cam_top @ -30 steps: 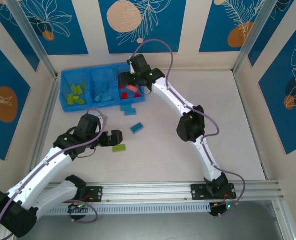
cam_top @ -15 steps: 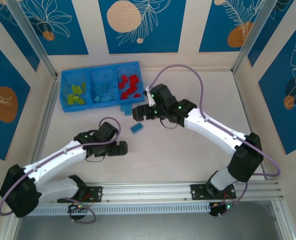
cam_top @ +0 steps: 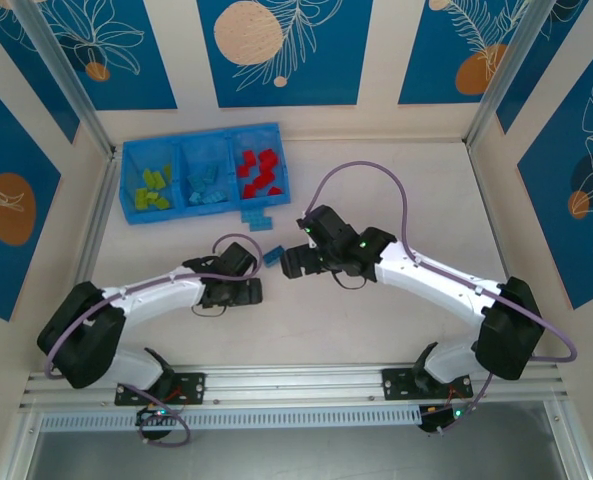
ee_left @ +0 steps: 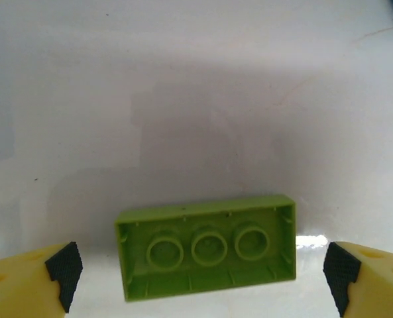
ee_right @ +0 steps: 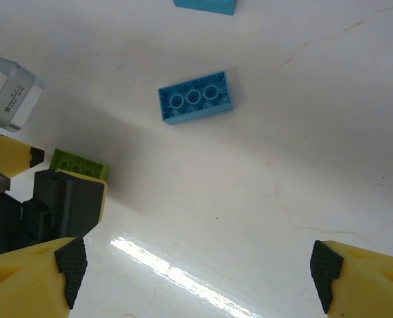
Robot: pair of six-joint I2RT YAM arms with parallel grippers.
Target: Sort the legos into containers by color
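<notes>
**Left fingers**: spread wide, holding nothing. They straddle a green brick, one pad off each short end, with a clear gap on both sides. The brick lies studs-down on the worktop, hollow underside up, its long axis running from finger to finger. This alignment suits closing on the short ends. The step in hand is judged to be the pick of this brick, with closure not yet made.

**Right fingers**: spread wide, holding nothing. They hang above the worktop, short of a blue brick. That brick lies underside up, ahead of the pads and not between them. The arm will probably have to advance and descend before a grasp is possible. The left fingers and the green brick appear at the left of the right wrist view. The two pick sites are near each other, so the arms could collide if both move at once.

**Tray**: at the far left of the worktop, three compartments side by side.
- Left compartment: green bricks. The green brick belongs here.
- Middle compartment: sorted blue bricks. The blue brick belongs here.
- Right compartment: red bricks.

Loose blue bricks lie unsorted on the worktop, just in front of the tray. Most of the sorting appears done.
</notes>
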